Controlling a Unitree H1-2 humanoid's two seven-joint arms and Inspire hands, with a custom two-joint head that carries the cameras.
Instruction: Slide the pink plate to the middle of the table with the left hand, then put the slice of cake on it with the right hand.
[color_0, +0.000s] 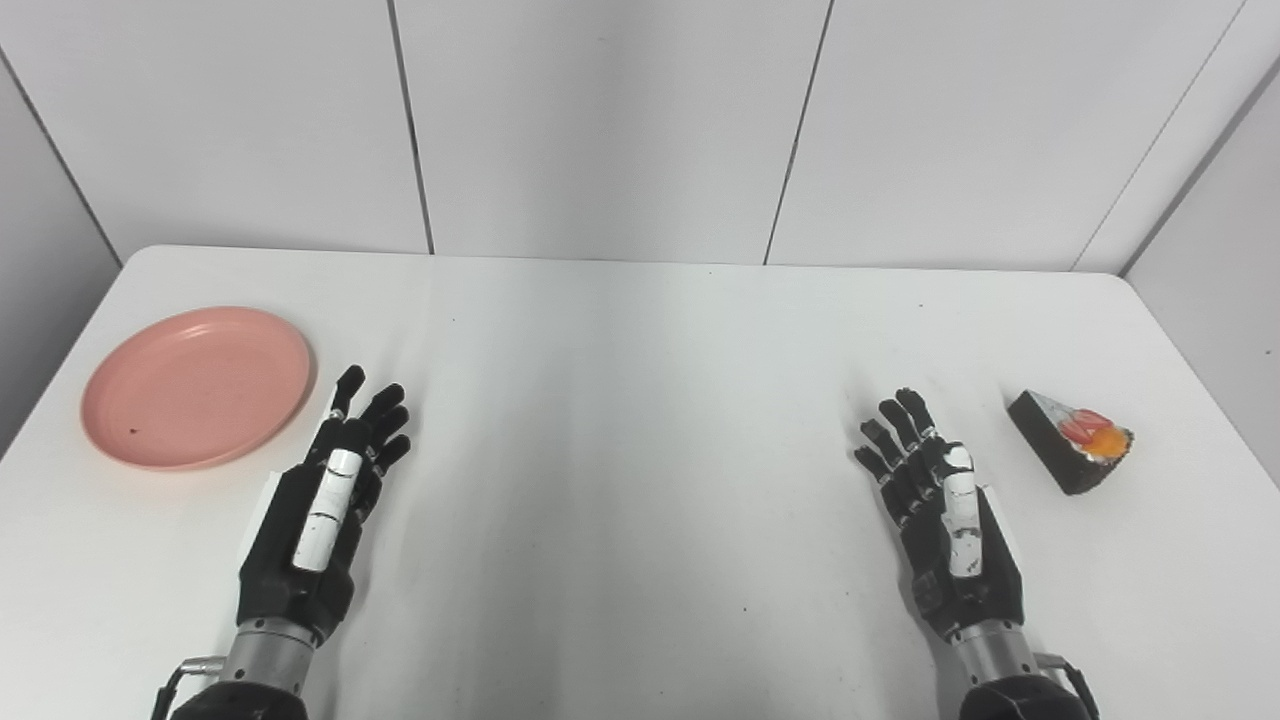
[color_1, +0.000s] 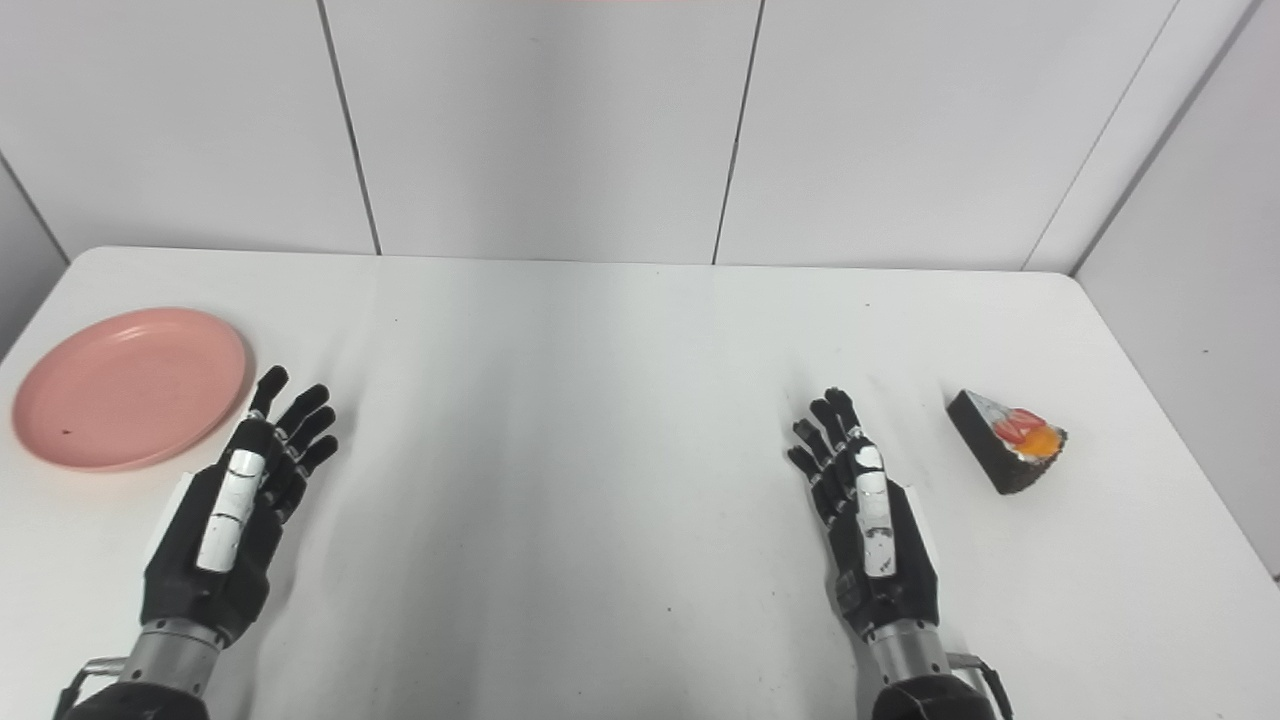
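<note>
Nearest, we hold our left hand (color_0: 322, 500) and right hand (color_0: 940, 500) over the table (color_0: 620, 420), fingers spread, gripping nothing. Farther, the pink plate (color_0: 198, 386) lies at the table's left side, the cake slice (color_0: 1072, 438) at its right side.

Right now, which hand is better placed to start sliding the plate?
Left. The left hand is open beside the pink plate, which sits at the table's left edge. The right hand is open far across the table, beside the slice of cake.
</note>
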